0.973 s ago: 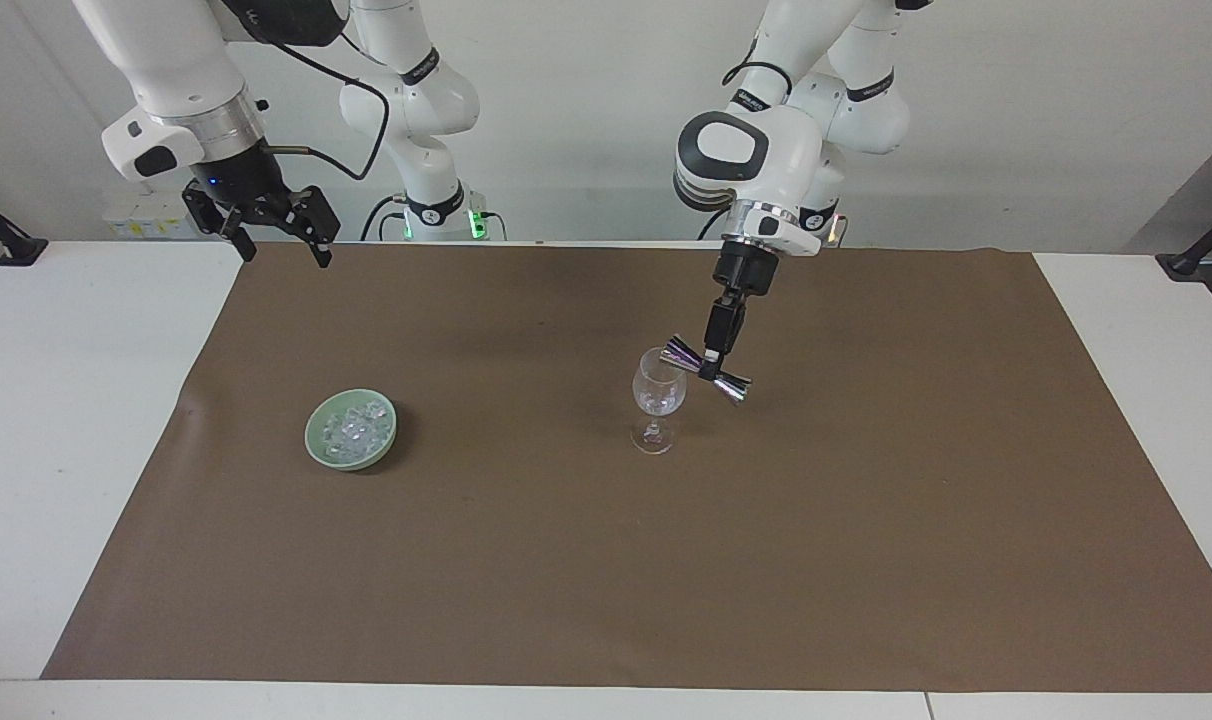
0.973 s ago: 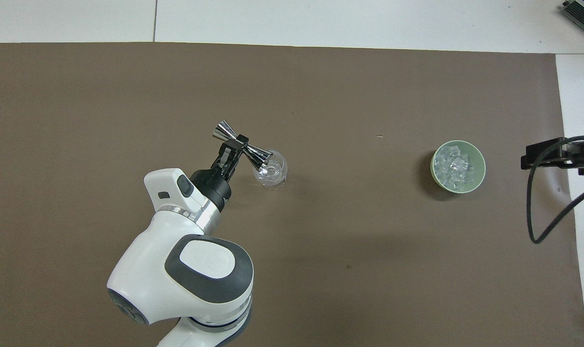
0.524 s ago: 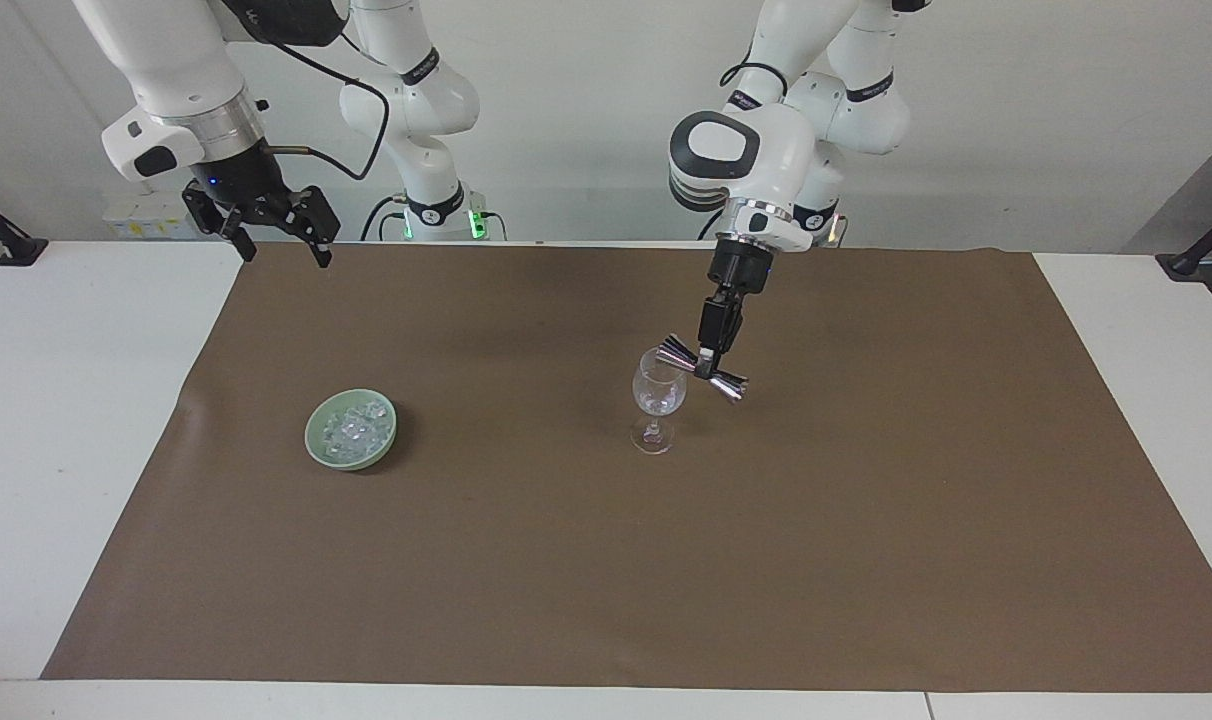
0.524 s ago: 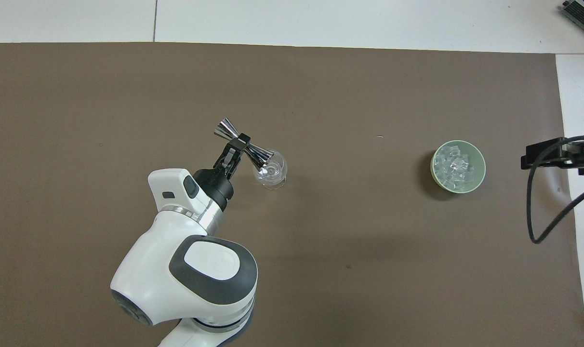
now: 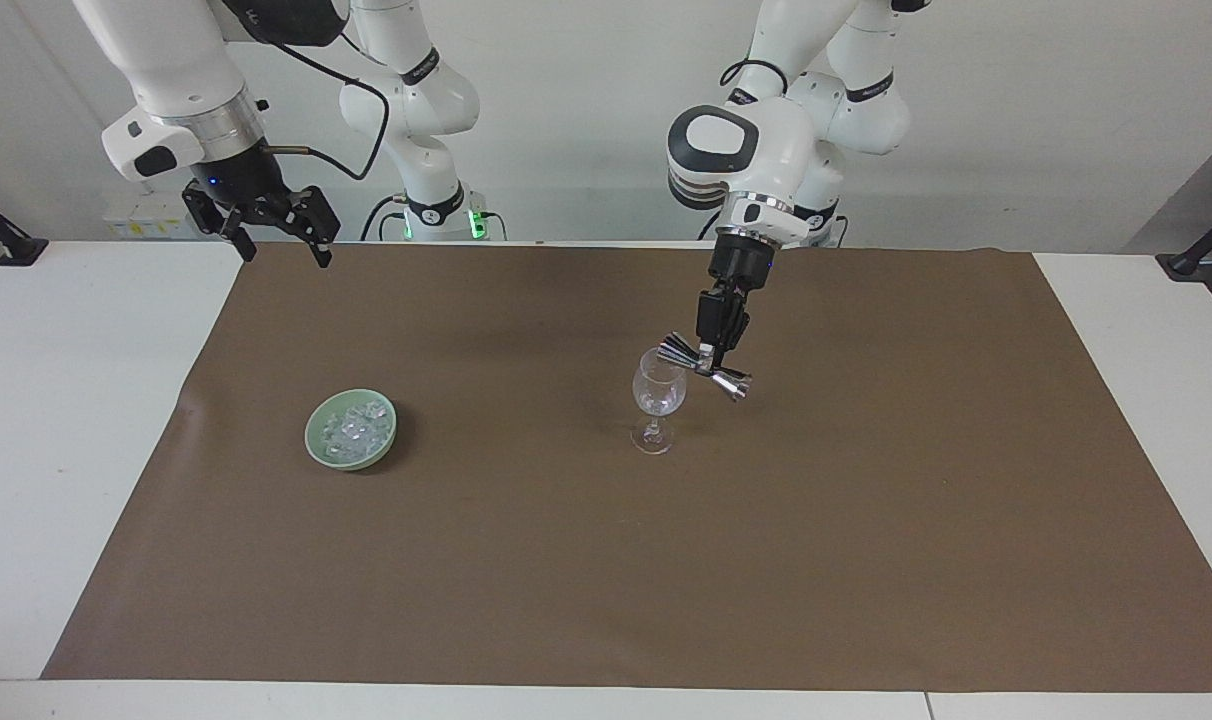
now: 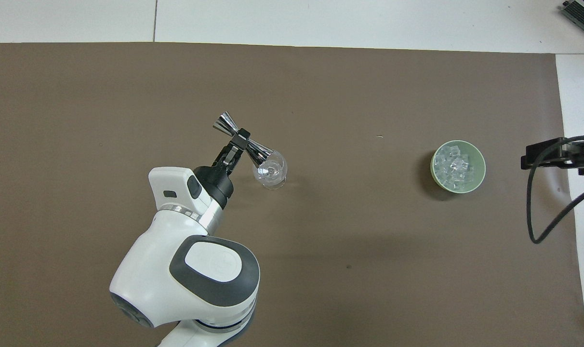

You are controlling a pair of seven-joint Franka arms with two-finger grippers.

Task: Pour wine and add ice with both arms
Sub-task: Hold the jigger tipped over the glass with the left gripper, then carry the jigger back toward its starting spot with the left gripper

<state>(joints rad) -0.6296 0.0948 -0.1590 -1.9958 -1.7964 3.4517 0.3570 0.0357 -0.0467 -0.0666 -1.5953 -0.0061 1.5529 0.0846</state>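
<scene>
Left tool [image 5: 707, 362] clamps jigger [image 5: 707, 367] at glass [image 5: 659, 392] rim; right tool [image 5: 263, 222] agape over mat [image 5: 666, 560] edge.

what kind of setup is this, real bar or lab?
Likely a robotics lab: two white arms over a table with a brown mat, plain walls, staged props only: wine glass, bowl of ice.
</scene>
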